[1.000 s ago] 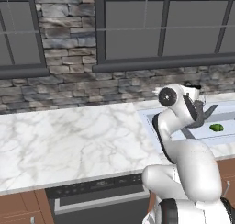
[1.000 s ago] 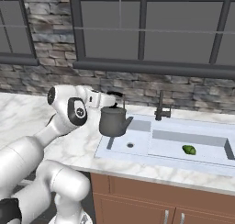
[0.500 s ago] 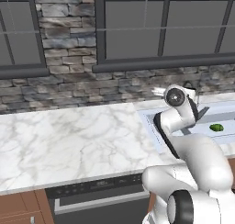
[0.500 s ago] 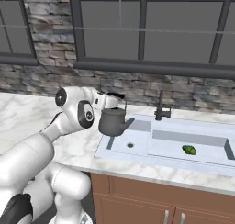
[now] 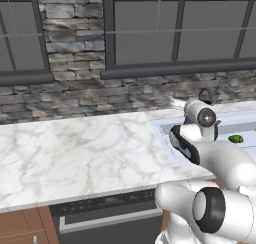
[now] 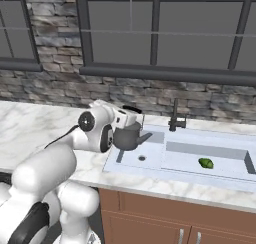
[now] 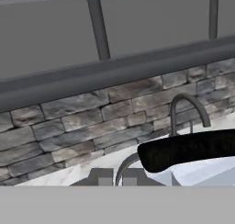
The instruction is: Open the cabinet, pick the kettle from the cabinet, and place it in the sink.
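The dark-grey kettle (image 6: 128,137) hangs by its black arched handle (image 7: 188,150) over the left end of the pale sink (image 6: 220,155), spout pointing right. My gripper (image 6: 131,114) is shut on the handle from the side. In the hand view the fingertips (image 7: 102,177) rise at the bottom with the handle's wire between them, and the dark gooseneck faucet (image 7: 186,109) stands beyond. In the left base view my own arm hides the kettle; the sink (image 5: 165,133) and faucet (image 5: 205,94) show around it. The cabinet is out of view.
A small green object (image 6: 205,163) lies in the right part of the basin (image 5: 235,138). White marble counter (image 5: 75,153) stretches to the left of the sink. A stone backsplash and dark-framed windows run behind. Wood cabinet fronts (image 6: 165,213) sit below the counter.
The kettle has sunk slightly and edged right over the sink's left end. My arm's forearm has swung forward and lower with it.
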Controlling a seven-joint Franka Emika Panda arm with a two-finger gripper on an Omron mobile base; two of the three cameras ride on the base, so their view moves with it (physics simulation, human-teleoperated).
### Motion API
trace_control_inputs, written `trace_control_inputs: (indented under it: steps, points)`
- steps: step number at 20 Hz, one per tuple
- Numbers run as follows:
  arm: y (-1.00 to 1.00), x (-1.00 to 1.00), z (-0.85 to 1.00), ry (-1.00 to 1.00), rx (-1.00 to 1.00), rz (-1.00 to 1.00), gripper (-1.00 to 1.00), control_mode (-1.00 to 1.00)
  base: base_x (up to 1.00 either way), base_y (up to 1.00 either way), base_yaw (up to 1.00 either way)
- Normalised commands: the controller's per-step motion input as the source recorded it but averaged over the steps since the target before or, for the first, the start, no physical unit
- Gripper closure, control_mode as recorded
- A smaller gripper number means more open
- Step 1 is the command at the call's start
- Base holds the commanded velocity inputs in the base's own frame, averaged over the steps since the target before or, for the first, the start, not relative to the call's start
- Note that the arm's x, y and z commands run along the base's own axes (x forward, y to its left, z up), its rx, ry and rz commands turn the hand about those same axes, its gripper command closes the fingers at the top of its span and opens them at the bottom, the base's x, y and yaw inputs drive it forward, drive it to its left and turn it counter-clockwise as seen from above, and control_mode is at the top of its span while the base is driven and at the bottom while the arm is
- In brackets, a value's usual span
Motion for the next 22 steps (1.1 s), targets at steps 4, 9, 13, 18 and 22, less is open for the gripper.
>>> trace_control_inputs:
  steps: [4,9,13,18,22]
  points:
    - [-0.07,0.36,-0.16,0.0,0.0,0.11,1.0,-1.0,0.0,0.0,0.0]
    - [-0.02,0.23,-0.2,-0.02,0.0,0.13,1.0,-1.0,0.0,0.0,0.0]
    - [-0.04,0.2,-0.15,0.0,0.0,0.13,1.0,-1.0,0.0,0.0,0.0]
    - [-0.19,0.1,-0.04,0.0,0.0,0.07,1.0,-1.0,0.0,0.0,0.0]
    - [-0.24,0.02,0.0,0.0,0.0,0.0,1.0,-1.0,0.0,0.0,0.0]
